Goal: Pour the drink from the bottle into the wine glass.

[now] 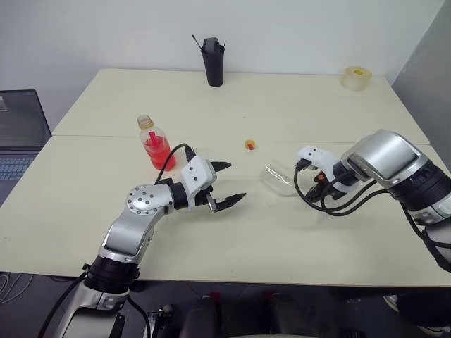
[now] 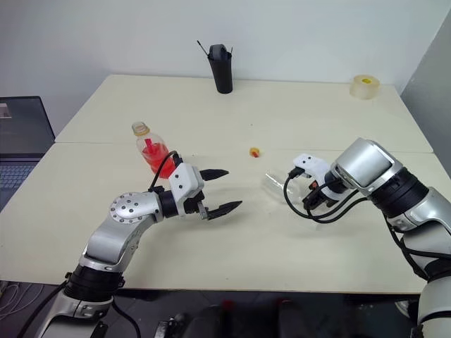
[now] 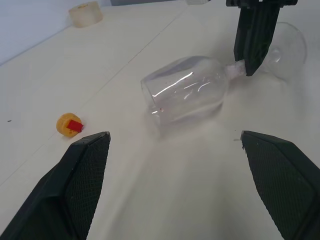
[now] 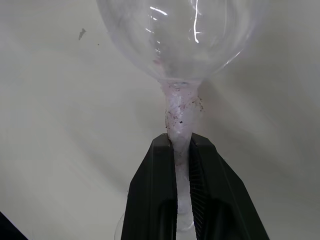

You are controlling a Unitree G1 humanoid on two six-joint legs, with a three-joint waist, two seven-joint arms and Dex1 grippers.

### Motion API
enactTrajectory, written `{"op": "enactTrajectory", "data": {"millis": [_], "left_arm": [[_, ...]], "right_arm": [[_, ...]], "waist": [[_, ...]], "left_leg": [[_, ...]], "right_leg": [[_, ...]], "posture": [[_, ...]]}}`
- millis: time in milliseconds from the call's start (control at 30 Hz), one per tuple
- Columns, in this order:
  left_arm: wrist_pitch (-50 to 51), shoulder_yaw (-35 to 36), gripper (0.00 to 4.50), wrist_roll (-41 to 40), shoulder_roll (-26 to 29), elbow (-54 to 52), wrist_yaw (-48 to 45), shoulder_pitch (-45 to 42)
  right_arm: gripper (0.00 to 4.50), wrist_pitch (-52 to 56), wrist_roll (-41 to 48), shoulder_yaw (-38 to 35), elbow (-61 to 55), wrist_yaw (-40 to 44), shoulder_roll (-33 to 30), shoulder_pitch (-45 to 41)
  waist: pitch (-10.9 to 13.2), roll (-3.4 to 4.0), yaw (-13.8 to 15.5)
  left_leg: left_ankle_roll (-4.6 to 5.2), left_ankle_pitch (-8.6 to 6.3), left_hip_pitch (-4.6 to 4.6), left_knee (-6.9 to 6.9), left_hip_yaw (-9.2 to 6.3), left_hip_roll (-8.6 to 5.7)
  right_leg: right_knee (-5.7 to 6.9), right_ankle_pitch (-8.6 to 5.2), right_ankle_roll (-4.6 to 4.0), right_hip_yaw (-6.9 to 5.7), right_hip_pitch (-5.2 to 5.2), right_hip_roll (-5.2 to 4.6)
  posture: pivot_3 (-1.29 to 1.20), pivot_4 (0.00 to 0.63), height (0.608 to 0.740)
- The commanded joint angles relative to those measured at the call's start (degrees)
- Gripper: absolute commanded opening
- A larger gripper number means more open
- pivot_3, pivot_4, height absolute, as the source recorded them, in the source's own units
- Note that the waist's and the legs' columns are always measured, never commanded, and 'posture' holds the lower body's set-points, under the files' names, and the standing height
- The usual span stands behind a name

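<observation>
Wine glass (image 1: 278, 179) lies on its side on the desk (image 1: 282, 105), right of centre, bowl pointing toward the left arm, stem toward the right arm. Right gripper (image 4: 182, 150) comes down steeply on it – jaws clenched on the thin stem just below the bowl, seen clearly in the right wrist view; the glass still rests on the desk surface.

Bottle (image 1: 153, 143) stands upright on the left part of the desk, cap off, red drink (image 1: 156, 150) filling the lower body. Its yellow-orange cap (image 1: 249, 145) sits loose on the desk between the bottle and the glass, well apart from both.

Left gripper (image 1: 224, 184) hovers just right of the bottle, pointing toward the glass – jaws released, spread wide, holding nothing; from the left wrist view the glass lies ahead between the two fingers, not touched.

Far edge of the desk: tall black cup (image 1: 213, 62) with sticks in it, tape roll (image 1: 356, 77) at the far right corner. Laptop (image 1: 21, 134) at the left, beside the desk
</observation>
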Motion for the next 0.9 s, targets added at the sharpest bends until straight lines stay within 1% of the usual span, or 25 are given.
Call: {"op": "enactTrajectory", "data": {"millis": [33, 133, 200, 233, 267, 333, 400, 433, 467, 567, 667, 800, 900], "left_arm": [[-0.2, 0.2, 4.5, 0.1, 0.0, -1.3, 0.0, -0.9], [-0.4, 0.2, 4.5, 0.2, 0.0, -0.9, 0.0, -1.1], [-0.5, 0.8, 4.5, 0.1, 0.3, -0.8, 0.1, -1.2], [-0.4, 1.0, 4.5, 0.1, 0.5, -0.9, 0.1, -1.1], [-0.4, 1.1, 4.5, 0.0, 0.6, -0.9, 0.1, -1.1], [0.6, 2.1, 4.5, -1.0, 1.2, -2.0, -0.1, -0.7], [1.8, 3.7, 4.5, -2.7, 1.7, -3.1, -0.2, -0.1], [2.3, 4.3, 4.5, -3.3, 1.8, -3.4, -0.2, 0.0], [3.2, 5.2, 4.5, -4.3, 1.7, -3.9, 0.0, 0.1], [7.5, 8.9, 4.5, -8.7, 0.2, -5.9, 2.8, 0.6], [9.9, 10.8, 4.5, -10.4, 0.3, -7.4, 4.1, 1.8], [11.3, 11.4, 4.5, -10.7, 1.1, -9.4, 4.9, 3.4], [11.9, 11.4, 4.5, -10.9, 1.3, -10.0, 5.4, 3.3]], "right_arm": [[0.07, -3.9, -2.5, 0.0, 0.9, 0.8, -1.1, -0.5], [0.07, -8.2, -3.8, -2.6, 0.6, 1.0, -1.1, -1.6], [0.07, -13.9, -3.4, -13.4, 0.9, -5.2, 4.0, -1.7], [0.07, -18.7, -3.3, -18.6, 0.5, -8.7, 6.7, -0.3], [0.07, -21.9, -3.4, -21.9, 0.2, -10.9, 8.5, 0.8], [0.07, -27.3, -2.3, -29.3, -0.4, -16.6, 14.8, 5.1], [0.07, -38.4, -2.7, -34.5, -0.8, -22.3, 22.5, 9.7], [0.07, -42.0, -3.3, -35.9, -0.9, -23.8, 24.9, 11.0], [0.07, -44.2, -3.8, -36.6, -0.5, -25.5, 27.5, 12.4], [0.07, -58.5, -7.1, -37.4, 4.3, -31.1, 35.5, 17.3], [0.07, -69.5, -11.1, -36.1, 9.8, -33.9, 39.5, 20.0], [0.07, -77.6, -14.3, -35.8, 16.5, -37.4, 43.3, 22.1], [0.07, -79.8, -17.3, -34.3, 20.5, -38.7, 44.6, 23.5]], "waist": [[0.0, 0.0, 0.0], [0.0, 0.0, 0.0], [0.0, 0.01, -0.2], [0.0, 0.0, -0.4], [0.0, 0.0, -0.5], [0.0, -0.02, -0.4], [-0.1, -0.14, -0.2], [0.0, -0.13, -0.2], [0.0, -0.12, -0.2], [0.0, -0.12, -0.2], [0.0, -0.12, -0.2], [0.0, -0.11, -0.4], [0.0, -0.11, -0.5]], "left_leg": [[0.0, 0.0, 0.0, 0.0, 0.0, 0.0], [0.0, 0.0, -0.01, 0.0, 0.01, -0.01], [0.0, 0.0, -0.02, 0.0, 0.02, 0.0], [0.0, 0.0, -0.05, -0.02, 0.07, 0.0], [-0.01, 0.0, -0.06, -0.03, 0.12, 0.01], [-0.02, 0.01, -0.08, -0.04, 0.09, 0.03], [-0.03, 0.02, -0.08, -0.05, 0.03, 0.08], [-0.03, 0.02, -0.08, -0.03, 0.03, 0.1], [-0.04, 0.02, -0.09, 0.0, 0.05, 0.08], [-0.06, 0.03, -0.11, 0.04, 0.14, 0.01], [-0.11, 0.06, -0.1, 0.04, 0.15, 0.01], [-0.26, 0.15, -0.05, 0.01, 0.24, 0.03], [-0.28, 0.16, -0.03, 0.0, 0.25, 0.05]], "right_leg": [[0.0, 0.0, 0.0, 0.0, 0.0, 0.0], [0.0, 0.0, 0.0, 0.0, -0.01, 0.0], [-0.01, 0.0, 0.0, 0.01, -0.03, 0.0], [0.02, 0.0, 0.0, 0.08, -0.11, 0.01], [0.12, 0.0, 0.0, 0.16, -0.21, 0.02], [0.22, 0.0, 0.0, 0.18, -0.31, 0.02], [0.23, 0.0, -0.01, 0.15, -0.28, 0.01], [0.29, 0.0, 0.0, 0.16, -0.28, 0.01], [0.33, 0.0, 0.0, 0.17, -0.3, 0.01], [0.42, 0.0, 0.0, 0.23, -0.36, 0.01], [0.42, 0.0, 0.0, 0.22, -0.36, 0.01], [0.44, 0.0, 0.0, 0.23, -0.37, 0.05], [0.47, 0.0, 0.0, 0.26, -0.38, 0.09]], "posture": [[0.0, 0.15, 0.74], [0.0, 0.15, 0.74], [0.0, 0.15, 0.74], [0.0, 0.15, 0.74], [0.0, 0.15, 0.74], [0.0, 0.15, 0.74], [0.0, 0.15, 0.74], [0.0, 0.15, 0.74], [0.0, 0.15, 0.74], [0.0, 0.15, 0.74], [0.0, 0.15, 0.74], [0.0, 0.15, 0.74], [0.0, 0.15, 0.74]]}}
